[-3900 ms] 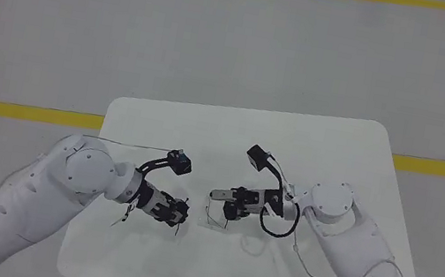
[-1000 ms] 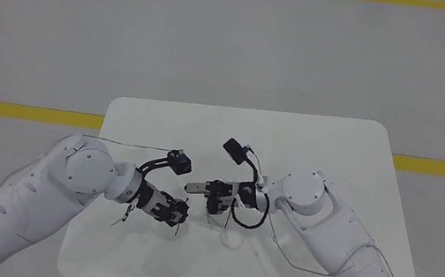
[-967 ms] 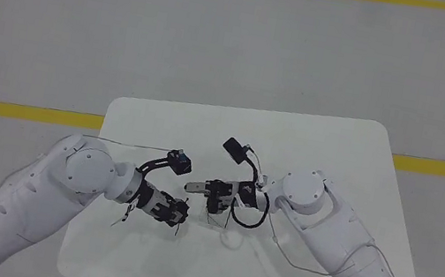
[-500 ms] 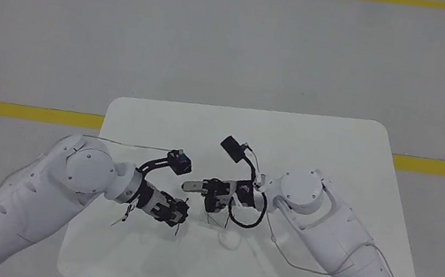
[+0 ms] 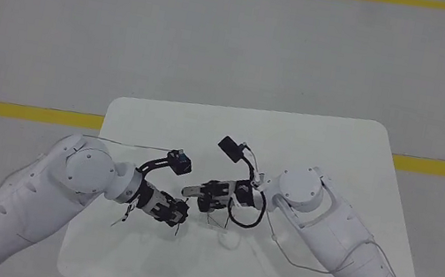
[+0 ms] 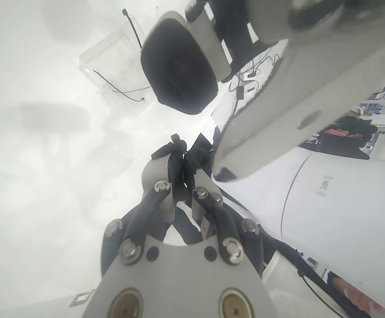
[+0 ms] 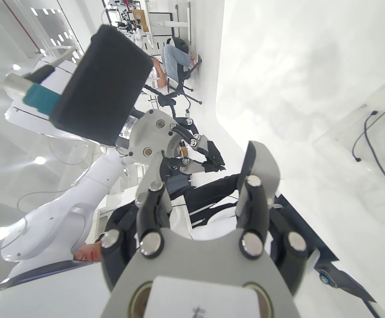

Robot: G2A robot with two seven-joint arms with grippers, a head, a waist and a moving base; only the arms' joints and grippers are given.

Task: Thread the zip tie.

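Start big: the white table (image 5: 337,150) carries everything, and both arms are drawn in over its near half, wrists angled toward each other.

Next down is a clear box (image 6: 111,57) lying on the tabletop beyond the meeting point, with 2 spare ties (image 6: 120,90) in or against it. They are thin black strands, well apart from the action.

Now the tools. The left gripper (image 6: 180,158) has its fingers pressed together, and a dark strand pokes out past the tips. That looks like the zip tie (image 6: 177,143), pinched and held up off the table. The right gripper (image 7: 204,168) has its jaws spread wide with nothing between them, sitting just beside the left one. From the left wrist camera, 1 of its black pads looms right over the held tie.

On my reading the step in hand is the handover-and-align: 1 side holds the tie steady while the open side lines up to take its free end. Threading itself is not yet done.

The next move calls for fine work. The open jaws must settle around the loose tail without knocking it. Then comes a firm pinch and a straight feed into the head's slot. Which end is which, I cannot tell from here.
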